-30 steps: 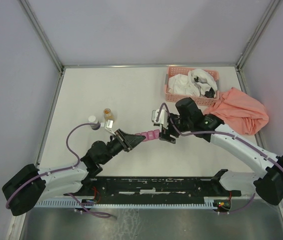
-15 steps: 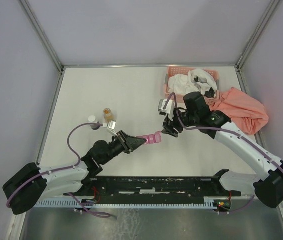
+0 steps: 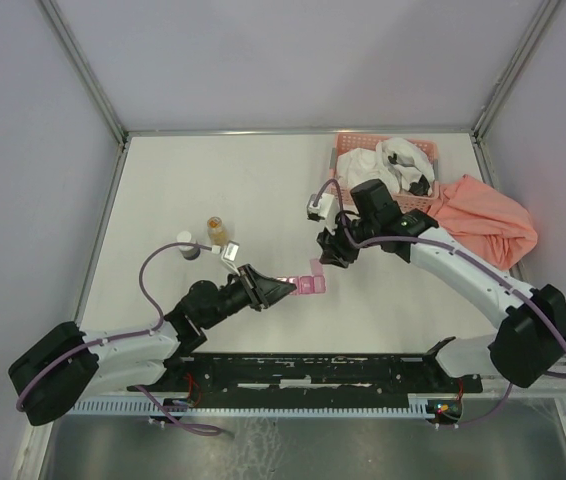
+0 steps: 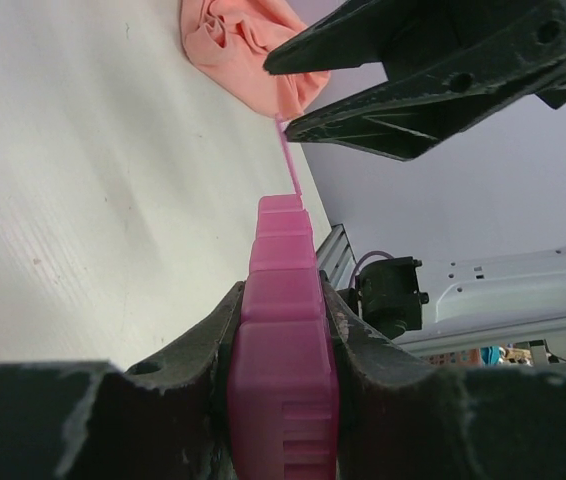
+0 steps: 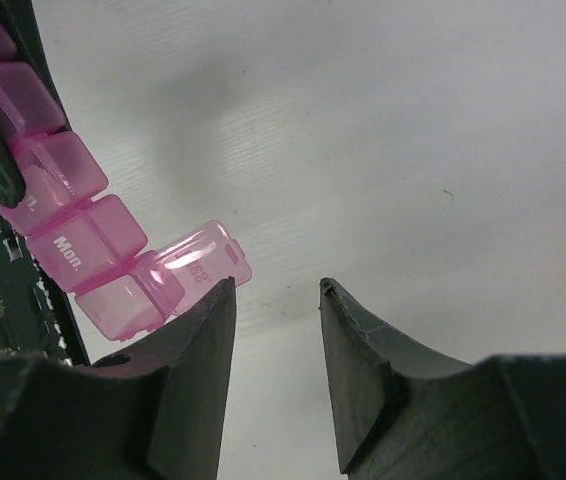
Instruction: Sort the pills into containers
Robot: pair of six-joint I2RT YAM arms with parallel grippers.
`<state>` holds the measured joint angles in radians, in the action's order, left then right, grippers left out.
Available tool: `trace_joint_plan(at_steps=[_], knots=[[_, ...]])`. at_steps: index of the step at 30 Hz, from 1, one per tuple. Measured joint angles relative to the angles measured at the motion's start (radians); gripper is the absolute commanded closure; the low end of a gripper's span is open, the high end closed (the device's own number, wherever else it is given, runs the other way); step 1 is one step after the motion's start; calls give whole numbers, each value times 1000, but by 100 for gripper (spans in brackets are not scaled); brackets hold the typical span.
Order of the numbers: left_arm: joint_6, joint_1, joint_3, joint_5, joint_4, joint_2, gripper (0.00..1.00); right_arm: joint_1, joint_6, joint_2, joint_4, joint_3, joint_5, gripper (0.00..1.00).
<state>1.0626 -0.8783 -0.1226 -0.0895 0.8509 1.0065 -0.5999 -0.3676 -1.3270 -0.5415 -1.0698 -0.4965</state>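
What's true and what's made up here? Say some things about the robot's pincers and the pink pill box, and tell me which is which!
1. The left pincer is clamped on the pink pill strip. True.
2. The right pincer is holding a pill. False: nothing sits between its fingers, which hang just beside the strip's end.
3. The end lid of the strip is flipped open. True.
4. The orange cloth is tucked inside the basket. False: it lies on the table beside the basket, which holds white things.
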Motion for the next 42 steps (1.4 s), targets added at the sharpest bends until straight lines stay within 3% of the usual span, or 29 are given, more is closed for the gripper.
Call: trace_joint_plan(at_steps=[11, 19, 24, 34, 42], knots=[[-28, 0, 0, -17, 18, 6, 97, -19, 4, -103, -76, -36, -22, 54], [-40, 0, 0, 14, 11, 13, 97, 51, 71, -78, -81, -61, -127, 31], [-40, 3, 0, 40, 21, 61, 97, 108, 120, -76, -80, -61, -233, 25], [-27, 88, -22, 60, 180, 284, 97, 214, 250, -121, -33, -61, -370, 25], [19, 122, -173, 6, 335, 586, 95, 248, 278, -112, -2, -61, -388, 25]])
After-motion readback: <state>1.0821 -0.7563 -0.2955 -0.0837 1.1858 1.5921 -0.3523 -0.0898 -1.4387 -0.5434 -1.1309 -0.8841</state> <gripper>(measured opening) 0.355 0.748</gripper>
